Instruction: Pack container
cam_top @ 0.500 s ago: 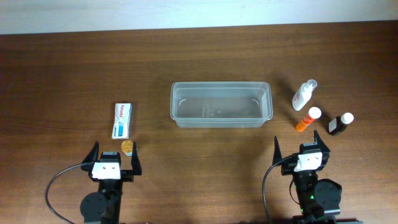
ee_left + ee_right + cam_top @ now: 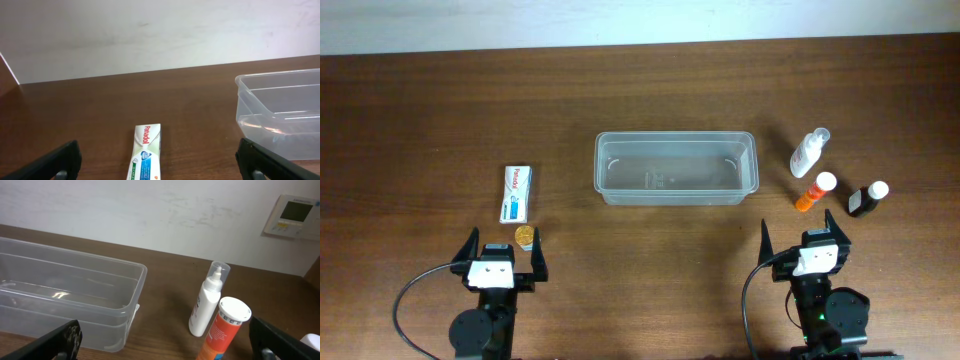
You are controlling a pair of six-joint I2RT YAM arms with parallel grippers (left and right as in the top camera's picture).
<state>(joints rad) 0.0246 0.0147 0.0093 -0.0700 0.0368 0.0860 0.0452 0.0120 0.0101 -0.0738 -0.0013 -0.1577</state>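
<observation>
The clear plastic container (image 2: 676,168) stands empty at the table's middle; it also shows in the left wrist view (image 2: 282,117) and the right wrist view (image 2: 65,302). A white Panadol box (image 2: 517,193) lies left, also in the left wrist view (image 2: 145,157). A small gold round item (image 2: 524,236) sits just below it. A white spray bottle (image 2: 809,153), an orange tube (image 2: 815,192) and a dark bottle with a white cap (image 2: 868,199) stand right. The left gripper (image 2: 502,252) is open and empty below the box. The right gripper (image 2: 801,237) is open and empty below the orange tube (image 2: 222,330).
The wood table ends at a white wall at the back. A wall panel (image 2: 292,215) shows in the right wrist view. The spray bottle (image 2: 209,300) stands just behind the orange tube there.
</observation>
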